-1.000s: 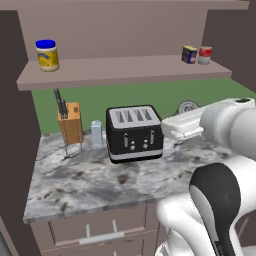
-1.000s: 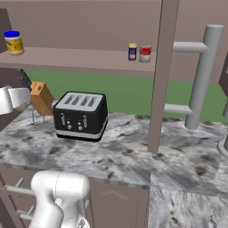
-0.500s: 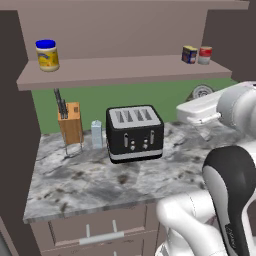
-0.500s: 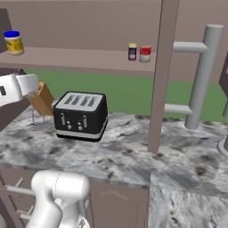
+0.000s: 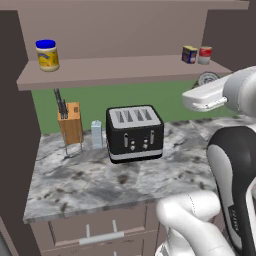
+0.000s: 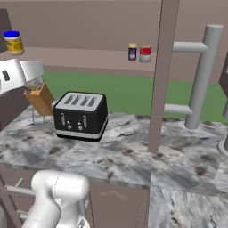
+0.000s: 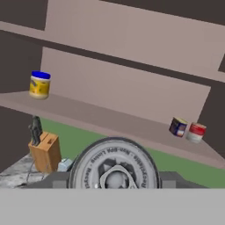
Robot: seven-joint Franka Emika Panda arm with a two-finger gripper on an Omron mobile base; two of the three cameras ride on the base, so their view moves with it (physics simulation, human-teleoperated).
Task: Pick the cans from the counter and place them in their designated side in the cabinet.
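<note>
Cabinet shelf (image 5: 120, 70) ahead: blue can (image 5: 189, 54) stood near right end. Pincer (image 7: 114, 182) seemingly grasped round can (image 7: 113, 154); you needed level carry, gentle placement beside blue can.

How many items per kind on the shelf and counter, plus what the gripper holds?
Cans: 3 – boxy dark-blue can, red-and-white can, round can in the gripper
Jars: 1 – yellow jar
Toasters: 1 – toaster
Knife blocks: 1 – knife block
Shakers: 1 – pale shaker
Total: 7
</note>
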